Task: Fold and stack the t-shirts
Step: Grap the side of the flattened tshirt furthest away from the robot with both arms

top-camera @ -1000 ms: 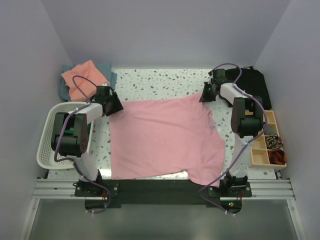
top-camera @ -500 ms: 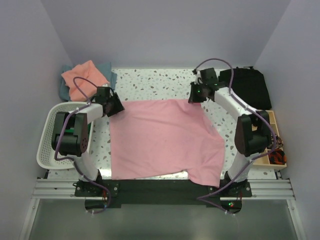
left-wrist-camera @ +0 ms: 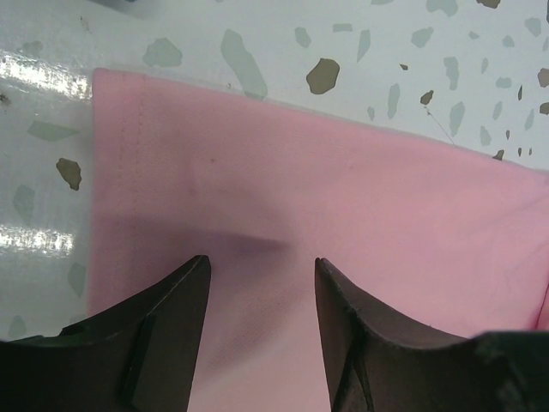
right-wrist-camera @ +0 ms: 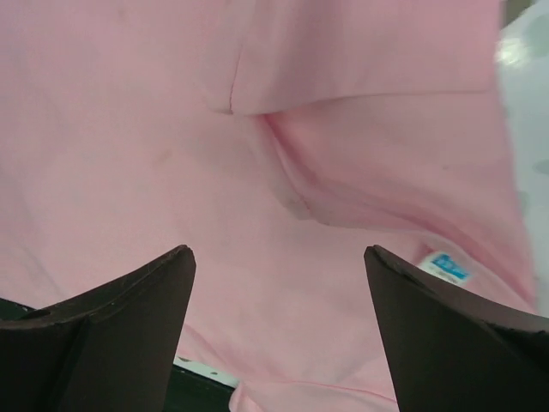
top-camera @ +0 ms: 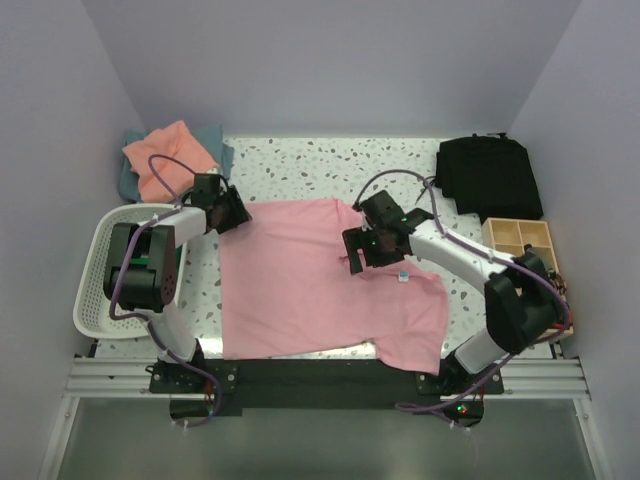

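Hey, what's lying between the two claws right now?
Only the pink shirt, spread out from the left claw across to the right claw; the top view shows it.

The overhead camera looks steeply down from above and behind the arm bases, taking in the whole speckled white worktop [top-camera: 300,160] from afar. The left wrist camera looks closely past the left claw [left-wrist-camera: 262,266] at a hemmed corner of the light pink cotton t-shirt [left-wrist-camera: 343,197]. The right wrist camera looks past the right claw [right-wrist-camera: 276,251] at its collar and small blue neck label [right-wrist-camera: 449,267]. All three views share the shirt.

Folded pink t-shirt [right-wrist-camera: 120,129], label [right-wrist-camera: 449,266], right claw [right-wrist-camera: 277,253] spread
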`<control>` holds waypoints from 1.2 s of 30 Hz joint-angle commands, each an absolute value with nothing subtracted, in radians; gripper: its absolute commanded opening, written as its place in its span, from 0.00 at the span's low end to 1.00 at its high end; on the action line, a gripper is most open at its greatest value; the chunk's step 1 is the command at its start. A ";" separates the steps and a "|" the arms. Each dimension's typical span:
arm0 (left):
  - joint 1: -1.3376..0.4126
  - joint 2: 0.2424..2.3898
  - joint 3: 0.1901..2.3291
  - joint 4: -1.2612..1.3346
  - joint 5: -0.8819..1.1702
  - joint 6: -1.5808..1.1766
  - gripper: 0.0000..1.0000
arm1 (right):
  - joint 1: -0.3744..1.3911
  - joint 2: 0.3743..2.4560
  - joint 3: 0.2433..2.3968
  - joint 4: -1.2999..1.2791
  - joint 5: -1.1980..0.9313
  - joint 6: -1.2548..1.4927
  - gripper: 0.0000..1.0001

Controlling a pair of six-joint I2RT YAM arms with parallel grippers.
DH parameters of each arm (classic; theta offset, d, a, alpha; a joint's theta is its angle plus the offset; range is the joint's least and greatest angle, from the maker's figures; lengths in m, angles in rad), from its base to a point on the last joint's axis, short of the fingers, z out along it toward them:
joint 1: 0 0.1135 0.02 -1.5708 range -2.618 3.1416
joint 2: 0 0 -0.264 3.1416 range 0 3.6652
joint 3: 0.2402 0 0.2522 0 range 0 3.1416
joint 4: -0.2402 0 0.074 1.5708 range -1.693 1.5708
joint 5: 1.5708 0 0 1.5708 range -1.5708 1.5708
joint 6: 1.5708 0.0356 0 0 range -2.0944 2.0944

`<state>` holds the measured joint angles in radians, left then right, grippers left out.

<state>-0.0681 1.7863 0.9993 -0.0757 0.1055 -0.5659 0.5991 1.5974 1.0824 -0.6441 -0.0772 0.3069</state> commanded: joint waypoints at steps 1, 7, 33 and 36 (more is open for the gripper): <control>-0.075 1.787 0.986 -0.032 0.132 -0.584 0.56 | 0.588 1.434 1.164 -0.637 0.169 0.316 0.86; -0.075 1.782 0.973 -0.029 0.138 -0.581 0.56 | 0.537 1.531 1.158 -0.598 0.146 0.367 0.82; -0.075 1.805 0.976 -0.029 0.137 -0.574 0.56 | 0.291 1.710 1.003 -0.219 -0.186 0.591 0.62; -0.077 1.807 0.976 -0.028 0.137 -0.577 0.56 | 0.290 1.732 1.020 -0.218 -0.176 0.571 0.62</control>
<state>-0.0708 1.7878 0.9833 -0.0578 0.1253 -0.5655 0.2951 1.7153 1.0054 -0.2783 -0.1757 0.5823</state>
